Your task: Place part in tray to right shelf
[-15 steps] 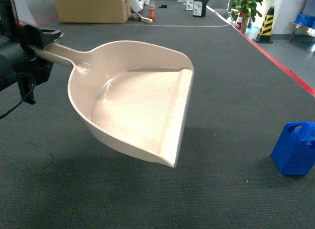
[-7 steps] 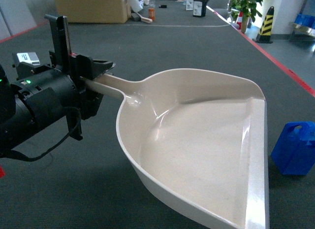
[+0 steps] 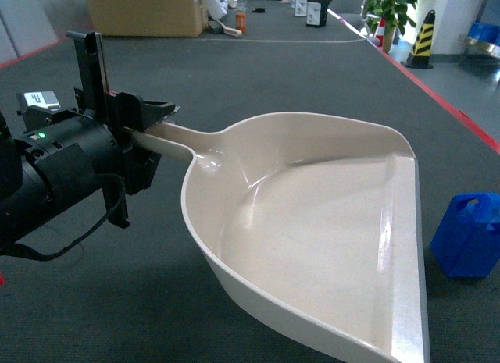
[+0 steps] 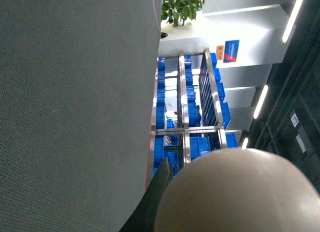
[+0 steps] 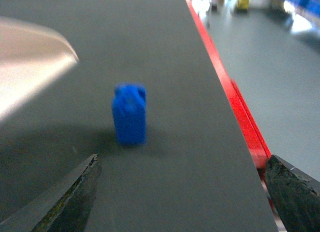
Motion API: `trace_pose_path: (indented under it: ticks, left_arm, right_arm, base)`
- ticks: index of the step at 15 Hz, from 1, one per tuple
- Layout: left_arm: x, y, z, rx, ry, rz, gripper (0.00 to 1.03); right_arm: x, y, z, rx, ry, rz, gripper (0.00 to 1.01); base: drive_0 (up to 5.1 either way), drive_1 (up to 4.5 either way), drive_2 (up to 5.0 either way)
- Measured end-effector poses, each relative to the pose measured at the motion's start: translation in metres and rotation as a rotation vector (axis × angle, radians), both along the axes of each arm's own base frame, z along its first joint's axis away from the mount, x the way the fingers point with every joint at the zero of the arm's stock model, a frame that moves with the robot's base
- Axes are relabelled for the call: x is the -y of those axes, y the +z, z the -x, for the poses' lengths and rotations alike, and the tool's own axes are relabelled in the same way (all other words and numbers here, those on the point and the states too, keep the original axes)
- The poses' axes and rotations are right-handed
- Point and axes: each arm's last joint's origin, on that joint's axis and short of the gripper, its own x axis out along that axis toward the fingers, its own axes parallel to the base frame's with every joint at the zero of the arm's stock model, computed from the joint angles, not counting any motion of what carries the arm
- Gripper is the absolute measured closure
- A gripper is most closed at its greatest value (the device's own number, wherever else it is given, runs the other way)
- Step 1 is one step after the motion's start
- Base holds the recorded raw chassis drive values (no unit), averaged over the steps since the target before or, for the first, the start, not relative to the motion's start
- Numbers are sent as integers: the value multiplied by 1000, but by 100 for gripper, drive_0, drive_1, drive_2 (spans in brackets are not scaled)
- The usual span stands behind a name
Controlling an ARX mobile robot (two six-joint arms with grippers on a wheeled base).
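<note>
Tray (image 3: pixel 312 222) pinched by its handle in left gripper (image 3: pixel 148 121), held low as a catcher, blue part (image 3: pixel 467 234) standing on tabletop at right, right gripper (image 5: pixel 182 184) spread wide before it.

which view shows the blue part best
The right wrist view: the part stands whole on the dark tabletop, though blurred. The head view has it sharper but cut off by the frame edge. The left wrist view doesn't show it.
</note>
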Motion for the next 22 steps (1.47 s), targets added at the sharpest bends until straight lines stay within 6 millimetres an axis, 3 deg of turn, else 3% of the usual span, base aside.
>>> trace_pose_path:
  ticks: [1, 3, 5, 8, 11, 14, 18, 21, 22]
  left_arm:
    - [-1, 0, 0, 0, 2, 0, 89]
    - [-1, 0, 0, -1, 2, 0, 89]
    - [-1, 0, 0, 2, 2, 1, 89]
    - [-1, 0, 0, 1, 4, 1, 89]
    - [-1, 0, 0, 0, 4, 0, 89]
    - [-1, 0, 0, 0, 4, 0, 89]
    - [-1, 0, 0, 0, 4, 0, 89]
    - [-2, 0, 0, 3, 10, -14, 89]
    - [-2, -1, 0, 4, 11, -22, 89]
  right_arm:
    - [0, 2, -8, -195, -40, 63, 3]
    - [2, 23, -35, -214, -24, 57, 3]
    - [-2, 37, -78, -241, 6, 36, 3]
    - [-5, 36, -98, -274, 19, 30, 3]
    - [-16, 27, -167, -434, 59, -42, 3]
    - [-24, 15, -210, -523, 68, -102, 3]
    - [-41, -5, -248, -594, 71, -89, 3]
    - [-49, -27, -258, -657, 37, -69, 3]
    - [-51, -33, -259, -671, 27, -62, 9]
  base:
    - [0, 0, 0]
    - [0, 0, 0]
    - [0, 0, 0]
    - [0, 0, 0]
    - [0, 0, 0]
    - [0, 0, 0]
    - [0, 0, 0]
    - [0, 0, 0]
    - [0, 0, 0]
